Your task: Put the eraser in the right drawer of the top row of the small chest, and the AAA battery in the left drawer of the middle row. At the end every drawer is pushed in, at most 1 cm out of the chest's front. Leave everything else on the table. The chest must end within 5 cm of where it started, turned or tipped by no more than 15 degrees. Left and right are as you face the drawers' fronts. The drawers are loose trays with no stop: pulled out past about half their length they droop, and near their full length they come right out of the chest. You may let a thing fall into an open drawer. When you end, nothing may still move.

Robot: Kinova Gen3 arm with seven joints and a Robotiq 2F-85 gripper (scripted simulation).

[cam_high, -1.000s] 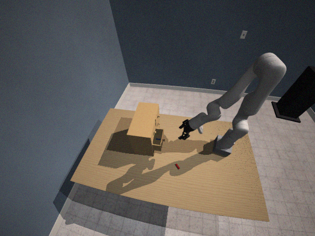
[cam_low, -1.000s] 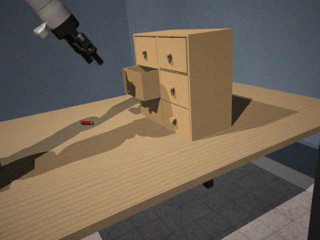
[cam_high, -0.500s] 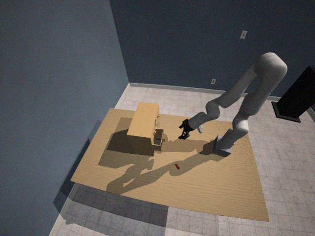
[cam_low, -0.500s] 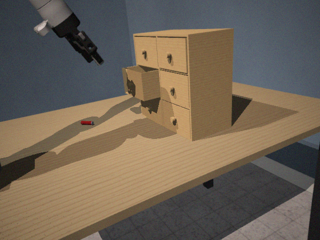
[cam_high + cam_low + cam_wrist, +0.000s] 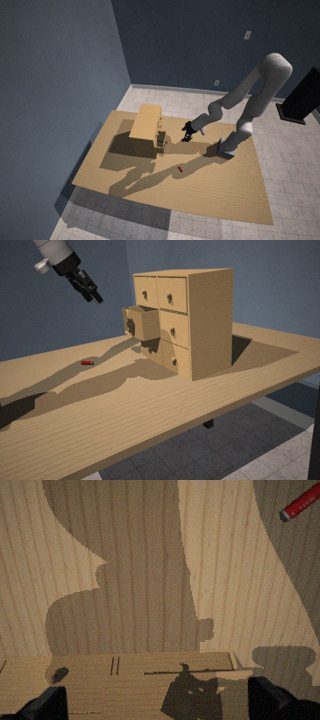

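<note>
The small wooden chest (image 5: 145, 121) (image 5: 210, 317) stands on the table with two columns of three drawers. The left drawer of the middle row (image 5: 160, 136) (image 5: 140, 322) is pulled out part way; the other drawers are pushed in. I cannot tell what, if anything, lies inside the open drawer. The red AAA battery (image 5: 180, 169) (image 5: 87, 362) (image 5: 300, 505) lies on the table, away from the chest's front. My gripper (image 5: 186, 138) (image 5: 99, 301) (image 5: 157, 702) is open and empty. It hangs in the air in front of the chest.
The wooden table (image 5: 206, 196) (image 5: 155, 410) carries the arm's base (image 5: 227, 151) at its right side in the top view. A black cabinet (image 5: 301, 100) stands on the floor beyond the table. A part of the chest (image 5: 125, 690) shows along the bottom of the wrist view.
</note>
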